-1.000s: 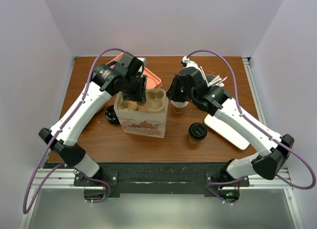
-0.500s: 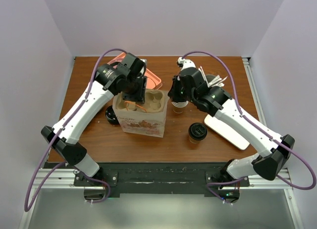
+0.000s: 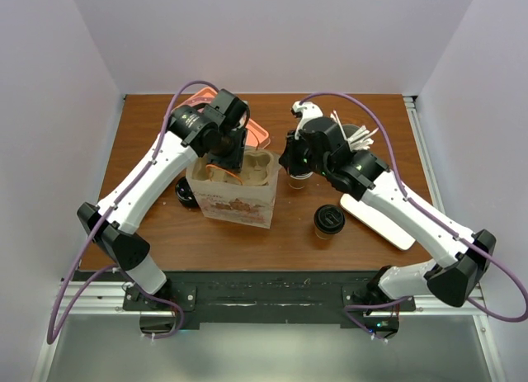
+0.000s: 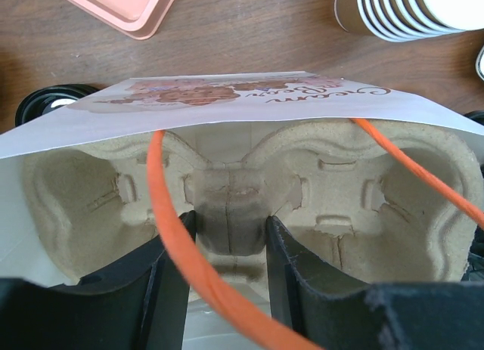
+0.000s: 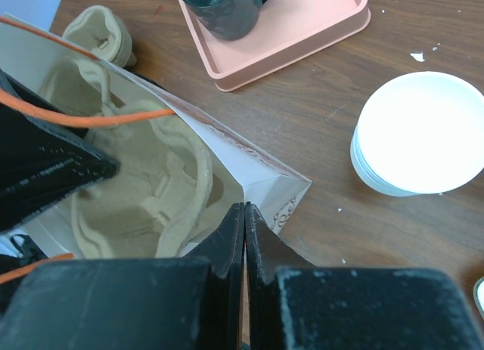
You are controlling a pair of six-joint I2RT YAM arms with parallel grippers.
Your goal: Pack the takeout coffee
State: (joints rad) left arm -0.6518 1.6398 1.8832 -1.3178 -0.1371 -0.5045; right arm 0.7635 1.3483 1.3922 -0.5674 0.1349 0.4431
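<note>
One takeout coffee [image 3: 328, 221], a kraft cup with a black lid, stands on the table right of the white paper bag [image 3: 239, 202]. A loose black cup lid lies at the bag's left and shows in the left wrist view [image 4: 49, 102]. A pulp cup carrier [image 4: 333, 206] sits inside the bag, its wells empty. My left gripper [image 4: 227, 229] reaches into the bag, shut on the carrier's centre post. My right gripper [image 5: 244, 208] is shut on the bag's right rim, by the orange handle [image 5: 91, 119].
A pink tray [image 5: 302, 25] with a dark green mug [image 5: 223, 10] lies behind the bag. A stack of white cups [image 5: 420, 131] stands right of the bag. A cup of stirrers [image 3: 355, 133] and a white tray [image 3: 379, 217] lie at the right.
My left gripper has moved down a little. My right gripper stays on the bag's rim.
</note>
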